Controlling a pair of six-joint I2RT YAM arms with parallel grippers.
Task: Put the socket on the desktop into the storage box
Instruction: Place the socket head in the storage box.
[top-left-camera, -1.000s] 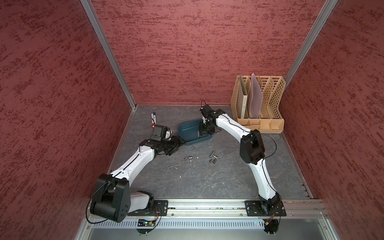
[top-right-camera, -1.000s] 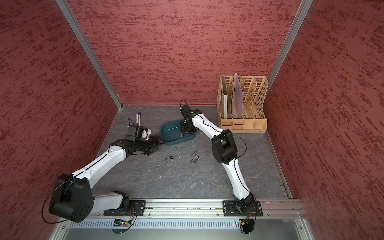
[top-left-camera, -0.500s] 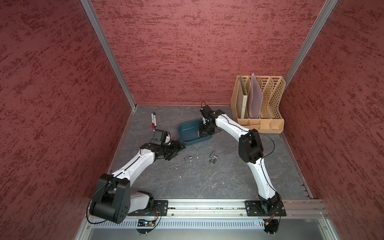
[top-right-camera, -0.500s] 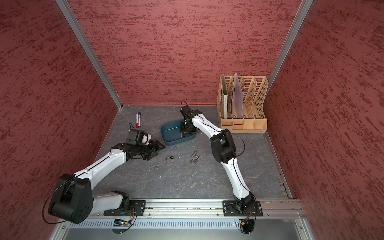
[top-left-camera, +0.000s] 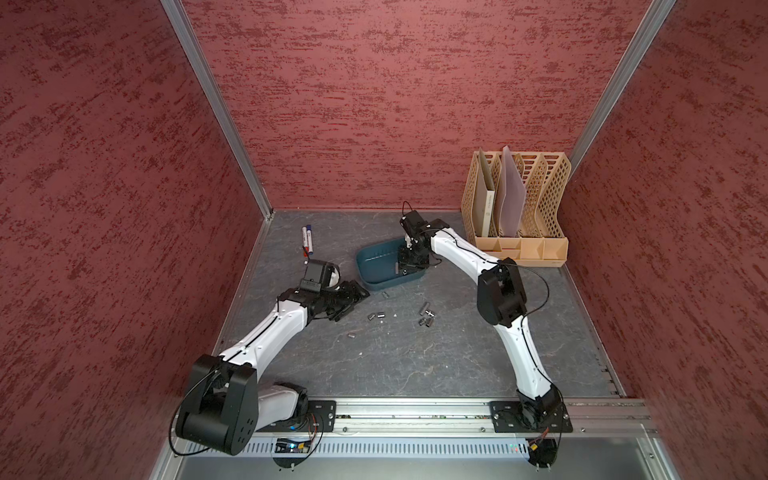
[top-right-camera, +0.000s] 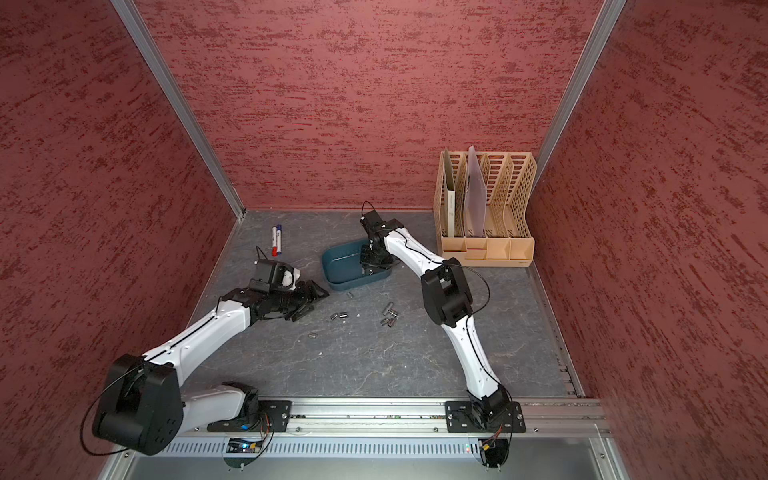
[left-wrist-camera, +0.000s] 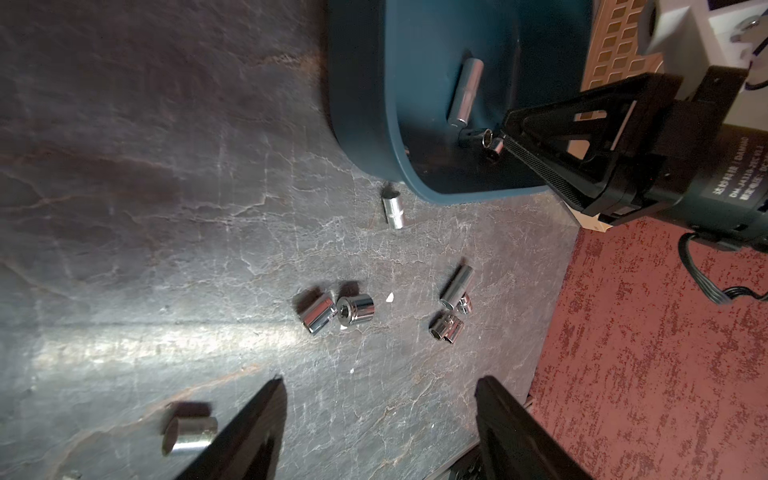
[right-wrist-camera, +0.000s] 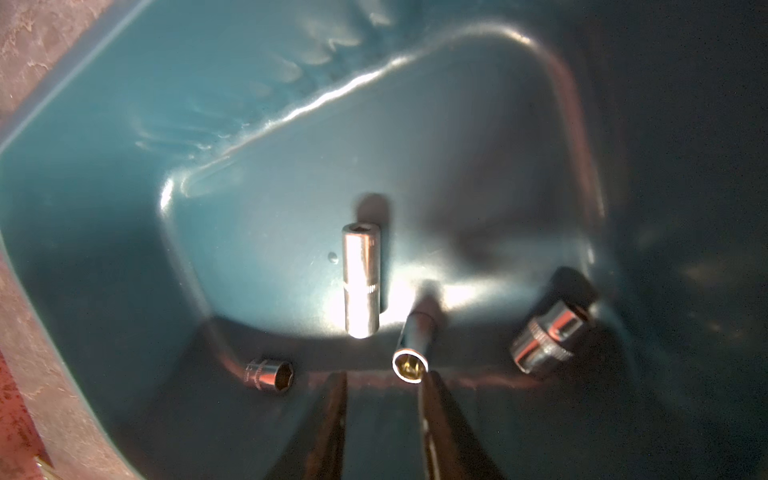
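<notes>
Release: right gripper (right-wrist-camera: 384, 376), barely parted inside the storage box (right-wrist-camera: 104, 124) with the socket (right-wrist-camera: 409, 361) against one fingertip, should widen before lifting; left gripper (left-wrist-camera: 380, 382) gapes empty.

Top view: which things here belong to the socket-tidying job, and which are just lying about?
Job: loose sockets on the desktop; storage box; sockets already inside it; right gripper, open in the box; left gripper, open, empty.
Lying about: two marker pens; beige file rack with folders.

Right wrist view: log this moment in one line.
right claw: open, tips in storage box | boxed sockets: four | left claw: open, empty | desktop sockets: several
</notes>
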